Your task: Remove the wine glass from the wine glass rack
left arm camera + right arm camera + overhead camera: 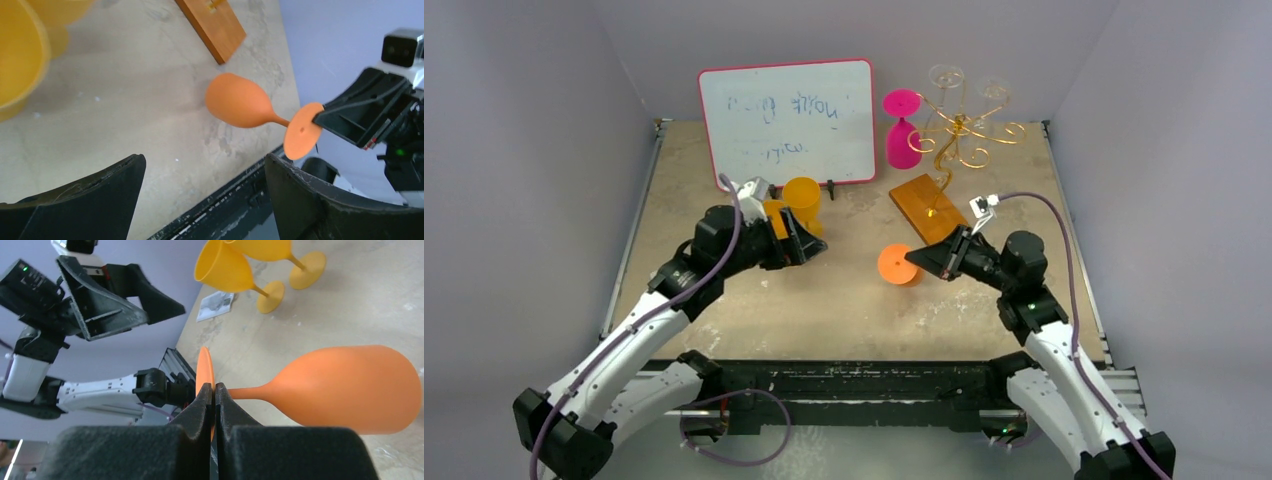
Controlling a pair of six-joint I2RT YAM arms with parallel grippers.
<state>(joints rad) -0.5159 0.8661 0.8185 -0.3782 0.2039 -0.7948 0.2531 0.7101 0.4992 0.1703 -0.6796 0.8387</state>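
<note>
Upside down, the wine glass points bowl-first toward the tabletop; right gripper pinches its foot; left gripper gapes empty.

**Blue Scrawl on the Whiteboard, Nothing Legible**

The red-framed whiteboard standing at the far edge of the counter carries two lines of blue marker handwriting. A longer line runs across its upper half and a shorter one sits lower, about midway across. The strokes are too faint and small to read. A slip of paper lying on the counter shows grey print, also too small to read.
</note>
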